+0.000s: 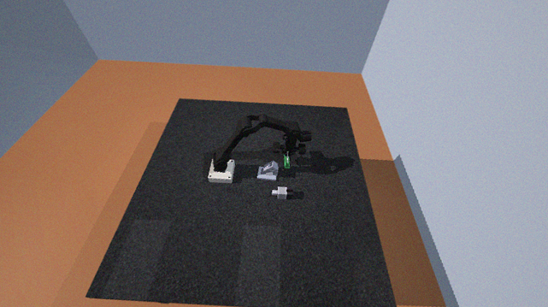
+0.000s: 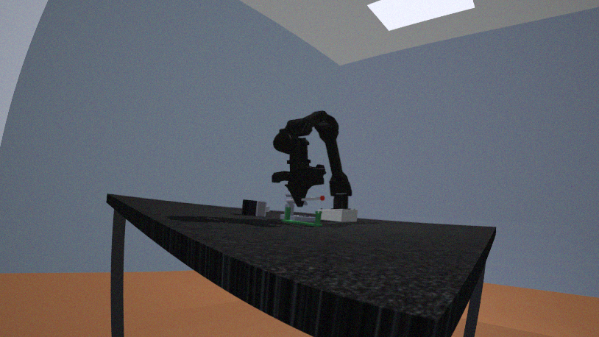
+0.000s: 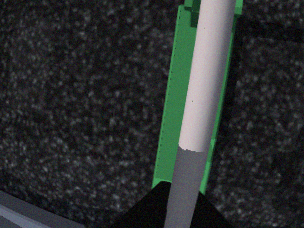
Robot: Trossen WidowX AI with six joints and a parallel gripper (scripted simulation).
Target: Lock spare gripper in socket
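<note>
My gripper [image 1: 288, 151] [image 2: 299, 204] [image 3: 175, 193] is shut on the lock pin [image 2: 312, 199] [image 3: 206, 90], a pale shaft with a red end in the exterior view. The pin is out of the mount and held roughly level above the green cradle [image 1: 287, 164] [image 2: 302, 223] [image 3: 173, 110], nearly in line with it in the wrist view. The mount [image 1: 264, 174] with its tilted socket stands beside the cradle, on the arm base's side; a grey edge [image 3: 30, 212] shows in the wrist view. The spare gripper [image 1: 281, 192] [image 2: 254, 207], a light block with a stub and a dark part, lies apart from the mount.
The arm's white base [image 1: 221, 174] [image 2: 343, 215] stands on the dark table [image 1: 194, 254] [image 2: 368, 251], on the far side of the mount from the cradle. The cradle's upright posts [image 2: 318, 216] [image 2: 287, 213] stand below the held pin.
</note>
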